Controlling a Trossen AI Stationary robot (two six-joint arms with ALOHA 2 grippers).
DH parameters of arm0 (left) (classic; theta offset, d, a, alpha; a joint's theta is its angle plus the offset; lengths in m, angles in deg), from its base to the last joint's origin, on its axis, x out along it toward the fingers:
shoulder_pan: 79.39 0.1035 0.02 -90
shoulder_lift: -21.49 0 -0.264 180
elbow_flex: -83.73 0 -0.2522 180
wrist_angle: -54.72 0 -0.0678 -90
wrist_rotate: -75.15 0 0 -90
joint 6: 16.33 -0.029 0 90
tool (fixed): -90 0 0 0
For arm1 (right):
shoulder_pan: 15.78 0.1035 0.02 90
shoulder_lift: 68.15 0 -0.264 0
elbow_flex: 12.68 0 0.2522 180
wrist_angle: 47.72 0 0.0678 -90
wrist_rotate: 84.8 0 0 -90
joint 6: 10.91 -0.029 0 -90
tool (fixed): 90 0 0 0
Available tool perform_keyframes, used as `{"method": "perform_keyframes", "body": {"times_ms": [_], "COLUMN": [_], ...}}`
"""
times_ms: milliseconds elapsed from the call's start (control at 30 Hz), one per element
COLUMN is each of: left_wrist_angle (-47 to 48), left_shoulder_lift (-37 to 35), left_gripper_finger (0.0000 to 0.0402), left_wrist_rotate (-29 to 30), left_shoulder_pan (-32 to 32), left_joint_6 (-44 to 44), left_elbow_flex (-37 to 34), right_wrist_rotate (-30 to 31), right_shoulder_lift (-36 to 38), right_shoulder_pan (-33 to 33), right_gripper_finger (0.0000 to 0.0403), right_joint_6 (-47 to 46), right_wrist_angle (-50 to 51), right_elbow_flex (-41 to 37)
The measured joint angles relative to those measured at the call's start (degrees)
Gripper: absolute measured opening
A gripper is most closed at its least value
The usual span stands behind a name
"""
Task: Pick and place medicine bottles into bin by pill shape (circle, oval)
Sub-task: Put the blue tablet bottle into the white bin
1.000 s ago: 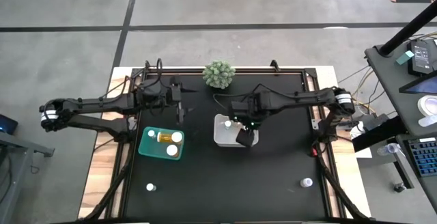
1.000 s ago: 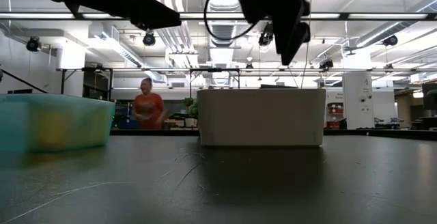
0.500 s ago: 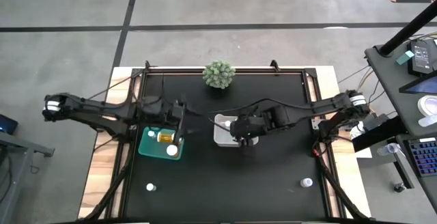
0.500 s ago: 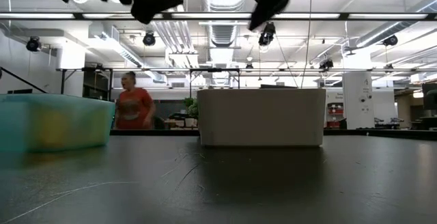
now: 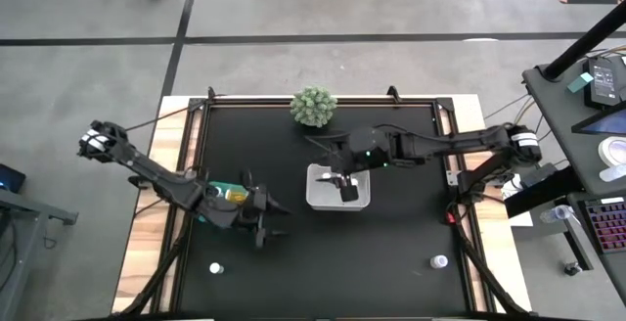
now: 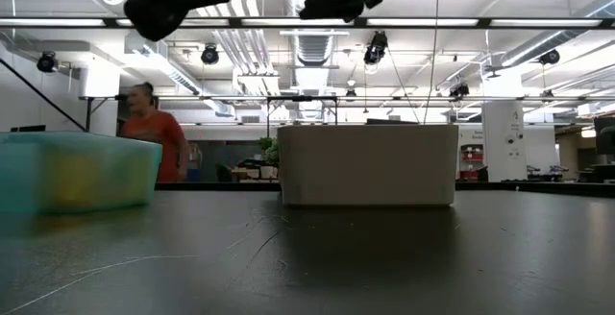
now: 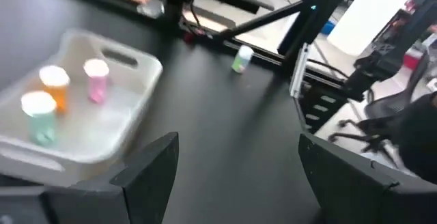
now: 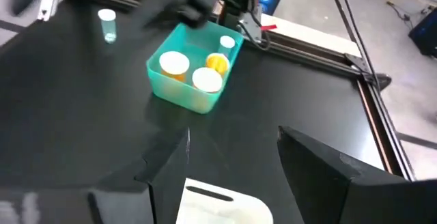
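Medicine bottles: four groups. Three stand upright in the white bin (image 7: 140, 87), seen in the left wrist view: one orange-bodied (image 7: 54, 86), one pink-tinted (image 7: 96, 79), one greenish (image 7: 39, 115), all white-capped. Three or so sit in the teal bin (image 8: 179, 91), seen in the right wrist view as two large white caps (image 8: 174, 63), an amber one (image 8: 217, 63) and a small cap (image 8: 227, 43). Two are loose on the black counter (image 5: 391, 252): one near the front left corner (image 5: 215, 268), one near the front right corner (image 5: 438, 260). Pill shapes inside cannot be read.

Bins: the white bin (image 5: 315, 197) sits mid-counter; the teal bin (image 5: 207, 206) is to its left, partly covered by the left arm. They are apart, with bare counter between them.

Left gripper (image 5: 266, 220): just off the teal bin's right front side, above the counter. Fingers (image 7: 147, 166) spread wide, nothing between them.

Right gripper (image 5: 346, 186): over the white bin. Fingers (image 8: 321, 169) parted to a moderate gap, nothing held.

Other: green spiky ball plant (image 5: 313, 107) at the back edge of the counter, centre. In the low view a person in an orange shirt (image 6: 159, 142) stands in the room behind the teal bin.
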Motion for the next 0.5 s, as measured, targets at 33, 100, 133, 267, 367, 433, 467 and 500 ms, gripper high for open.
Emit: {"method": "perform_keyframes", "body": {"times_ms": [33, 100, 133, 267, 367, 433, 467, 500], "left_wrist_angle": [0.72, 3.23, 4.86, 15.61, 24.38, 29.8, 32.48, 35.18], "left_shoulder_lift": [0.45, 1.11, 1.23, 1.32, 1.32, 1.45, 1.65, 1.91], "left_gripper_finger": [0.0286, 0.0286, 0.0286, 0.0286, 0.0286, 0.0286, 0.0286, 0.0286], "left_wrist_rotate": [-0.03, -0.16, -0.37, -4.14, -8.1, -11.0, -12.44, -13.81], "left_shoulder_pan": [-0.35, -0.51, -0.57, -0.82, -1.56, -2.26, -2.68, -3.24], "left_joint_6": [2.13, 6.48, 9.13, 22.3, 33.12, 39.93, 42.98, 45.77], "left_elbow_flex": [0.33, 0.97, 1.39, 3.82, 6.13, 7.88, 8.81, 9.72], "right_wrist_rotate": [-0.59, -1.56, -1.86, -2.1, -2.07, -2.06, -2.07, -2.08], "right_shoulder_lift": [-0.18, -0.51, -0.76, -1.18, -1.16, -1.16, -1.16, -1.16], "right_shoulder_pan": [-0.64, -1.68, -2.06, -3.14, -3.56, -3.68, -3.68, -3.68], "right_gripper_finger": [0.0215, 0.0215, 0.0215, 0.0215, 0.0215, 0.0215, 0.0215, 0.0215], "right_joint_6": [0.25, 0.83, 1.21, 2.31, 3.63, 4.35, 4.46, 4.68], "right_wrist_angle": [-0.19, -0.44, -0.5, -1.27, -1.78, -2.59, -3.35, -4.03], "right_elbow_flex": [-0.03, -0.14, -0.2, -0.22, -0.22, -0.22, -0.22, -0.22]}}
